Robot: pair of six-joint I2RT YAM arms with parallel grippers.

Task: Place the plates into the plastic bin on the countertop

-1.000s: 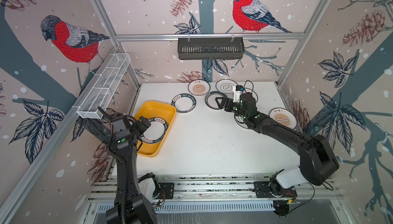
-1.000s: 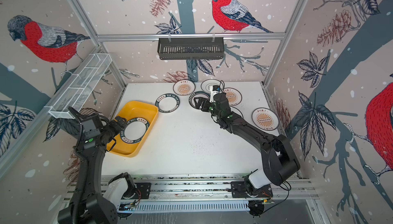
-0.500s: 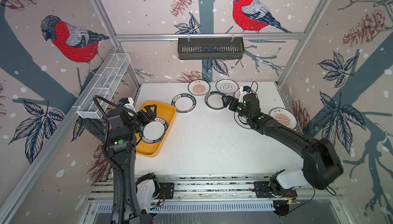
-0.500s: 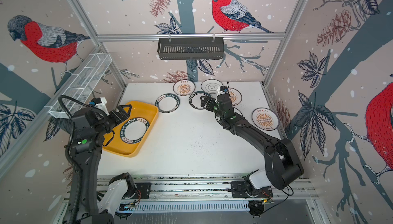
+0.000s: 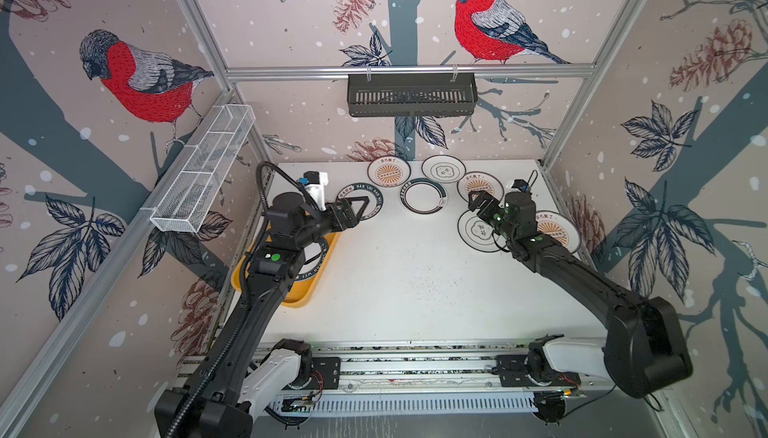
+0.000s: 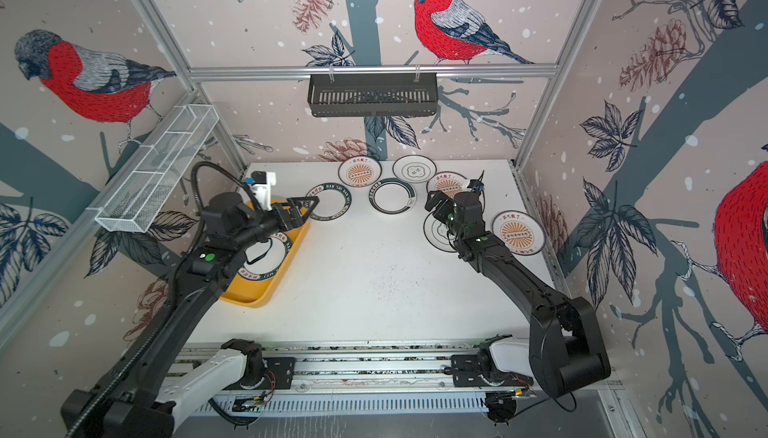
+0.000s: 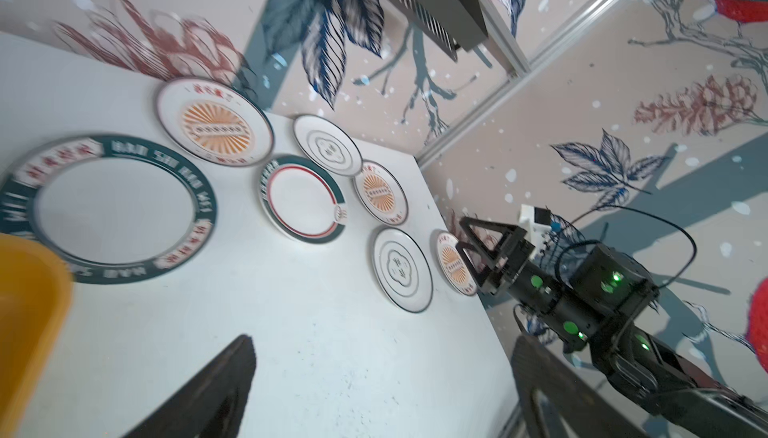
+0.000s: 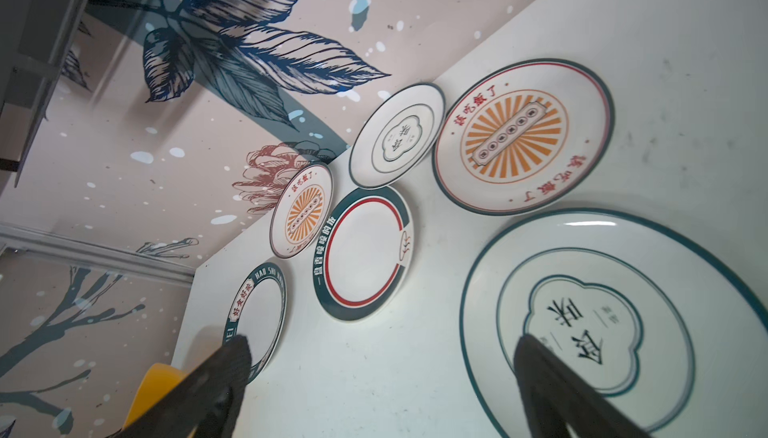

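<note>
Starting from the countertop [image 5: 399, 282], the plastic bin [image 6: 253, 299] is found at its left edge, a plate [image 6: 272, 265] inside. The green-lettered plate [image 6: 334, 207] just beyond it should be taken by the rim; left gripper [image 6: 312, 207] and right gripper [image 5: 473, 203] are spread wide, empty.

Plastic bin [image 5: 301, 296] reads yellow-orange to me. Plate in the bin [image 6: 274, 261]: white, dark green lettered rim. I see the same rim with red-on-white panels on the lettered plate [image 7: 112, 207]. Red-ringed plate [image 8: 365, 253]: white, green band, thin red ring. Sunburst plates [image 8: 521, 136] [image 8: 301, 211] [image 5: 557, 232]: orange rays, red characters. Emblem plates [image 8: 397, 136] [image 8: 582, 323]: white, thin dark rim, cloud outline. Bench [image 5: 415, 282] white, dark specks. Left claw [image 5: 360, 210] and right claw [image 7: 467, 234] black. Walls [image 5: 291, 20] pale pink, red-breasted birds, navy leaves.
</note>
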